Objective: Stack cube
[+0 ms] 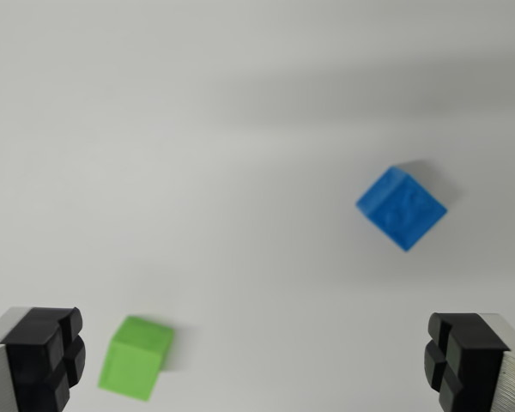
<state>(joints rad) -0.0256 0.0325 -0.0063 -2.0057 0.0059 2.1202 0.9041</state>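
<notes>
A green cube [136,357] rests on the white surface at the lower left of the wrist view, just right of my left fingertip [43,352]. A blue cube [402,209], turned like a diamond, lies farther off toward the wrist view's right. My gripper [253,360] is open wide, its two black fingertips showing at the bottom corners, and nothing is held between them. The right fingertip [463,360] sits below the blue cube, apart from it.
The white tabletop [197,129] fills the view, with soft grey shadow bands across the top.
</notes>
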